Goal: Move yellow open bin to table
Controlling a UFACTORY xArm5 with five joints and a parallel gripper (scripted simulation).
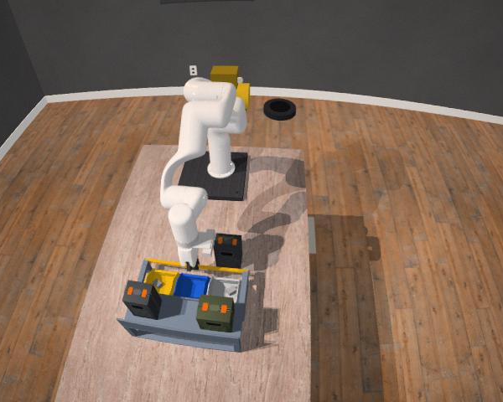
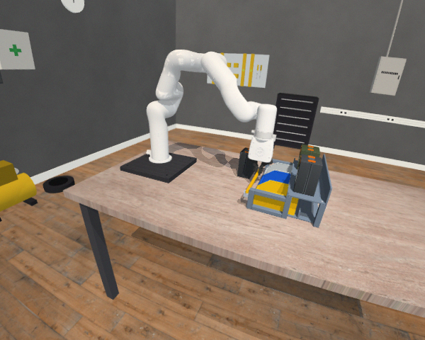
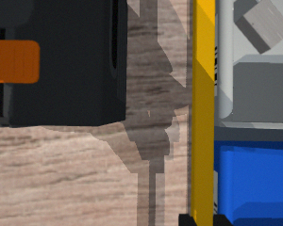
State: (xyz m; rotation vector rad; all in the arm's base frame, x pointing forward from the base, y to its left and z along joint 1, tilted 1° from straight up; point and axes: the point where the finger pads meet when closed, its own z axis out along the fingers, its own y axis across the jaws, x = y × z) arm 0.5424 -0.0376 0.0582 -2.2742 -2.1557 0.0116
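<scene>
The yellow open bin (image 1: 164, 279) (image 2: 268, 201) stands at the left end of the grey-blue shelf (image 1: 178, 331) (image 2: 324, 186), with a grey part (image 1: 158, 283) in it. Beside it stand a blue bin (image 1: 192, 286) (image 2: 275, 176) (image 3: 255, 184) and a light grey bin (image 1: 225, 286) (image 3: 255, 85). A thin yellow bar (image 1: 217, 268) (image 2: 252, 181) (image 3: 203, 118) runs along the shelf's side that faces the arm. My gripper (image 1: 191, 264) (image 2: 258, 168) (image 3: 203, 220) is shut on this bar, next to the blue bin. The yellow bin is out of the wrist view.
A black case (image 1: 141, 299) and a green case (image 1: 215, 312) (image 2: 309, 151) stand on the shelf's upper level. Another black case (image 1: 228, 250) (image 2: 245, 164) (image 3: 66, 61) stands on the table (image 1: 113, 368) (image 2: 205, 205) just behind the bar. The arm's black base plate (image 1: 234, 186) lies farther back.
</scene>
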